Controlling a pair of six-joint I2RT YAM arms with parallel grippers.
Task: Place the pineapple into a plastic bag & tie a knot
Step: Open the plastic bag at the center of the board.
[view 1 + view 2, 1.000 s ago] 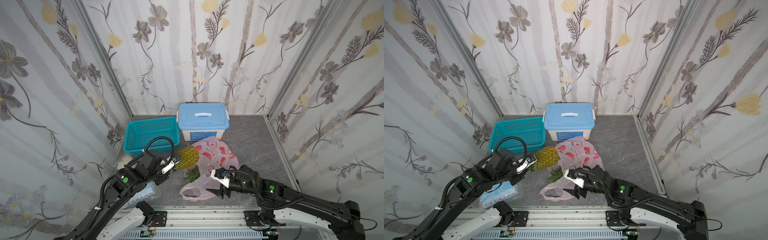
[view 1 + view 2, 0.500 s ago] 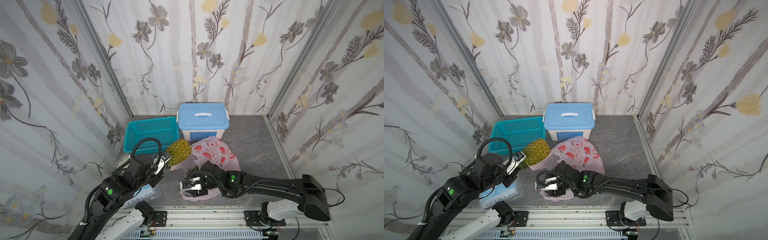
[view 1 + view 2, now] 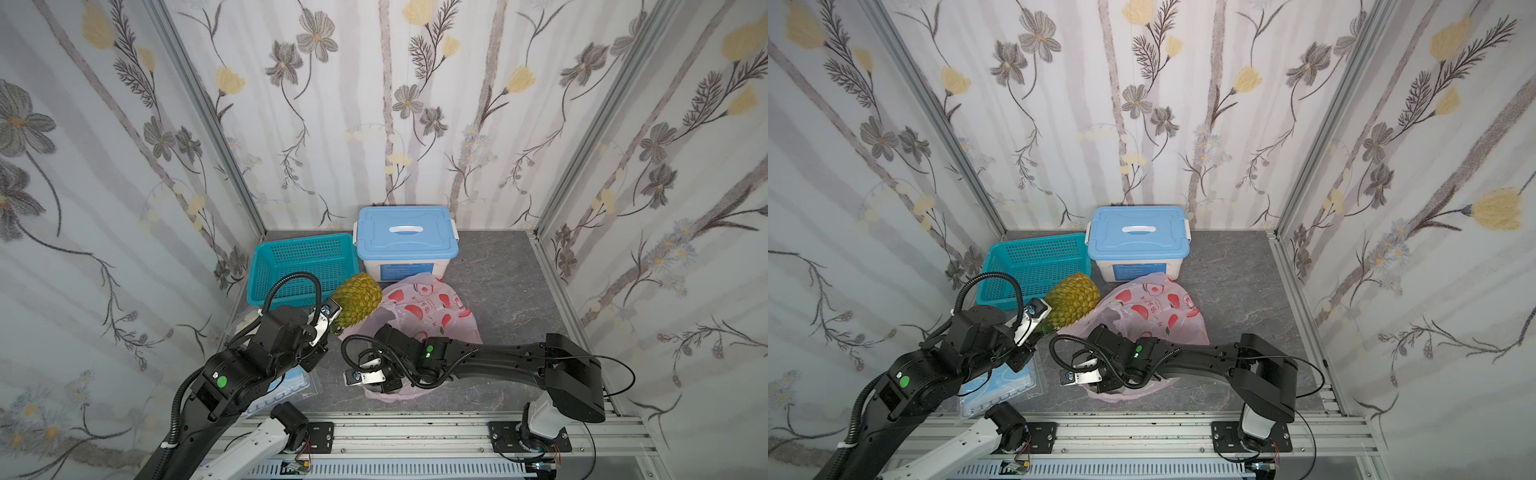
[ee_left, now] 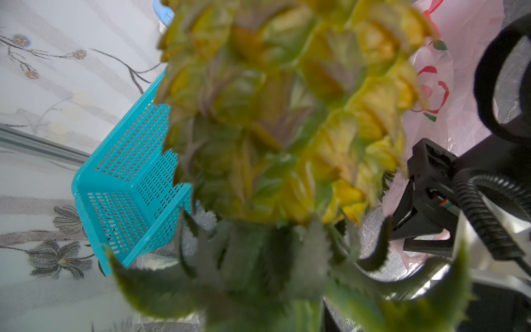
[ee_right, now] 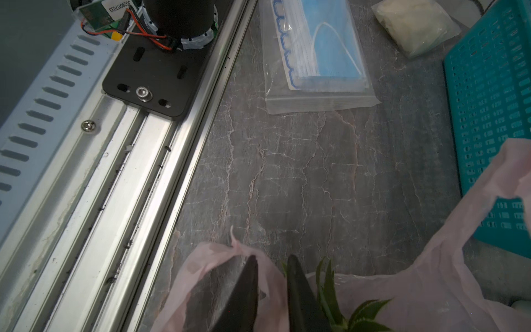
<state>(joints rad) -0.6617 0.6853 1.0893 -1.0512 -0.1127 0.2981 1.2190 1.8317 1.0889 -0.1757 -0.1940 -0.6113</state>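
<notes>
The left gripper (image 3: pixel 332 330) grasps the yellow-green scaly pineapple (image 3: pixel 357 305) by its leafy crown and holds it up off the grey marbled desk (image 3: pixel 498 282); in the left wrist view the fruit (image 4: pixel 273 115) fills most of the picture, crown end nearest the camera, so the fingers themselves are hidden. In both top views the pineapple (image 3: pixel 1072 301) hangs over the near corner of the teal perforated plastic basket (image 3: pixel 299 257) and just beside the left edge of the thin translucent pink plastic bag with red fruit prints (image 3: pixel 428 307); it is outside the bag.

The plastic bag (image 3: pixel 1154 311) lies crumpled on the desk in front of the white storage box with a light-blue lid (image 3: pixel 407 237); the right arm reaches across its near part, and the right gripper (image 5: pixel 272 257) sits at the bag's near left edge, close to the aluminium rail (image 5: pixel 143 172). The pineapple is beyond this gripper and higher, apart from it. In the right wrist view its two black fingers (image 5: pixel 250 287) stand close together with a narrow gap, pink film (image 5: pixel 431 287) gathered around and between them (whether they pinch the film I cannot tell); a few green spiky leaves (image 5: pixel 330 290) show just beside one finger.

A clear packet of blue masks (image 5: pixel 324 51) and a small clear bag of white lumps (image 5: pixel 413 26) lie on the desk under the left arm.
</notes>
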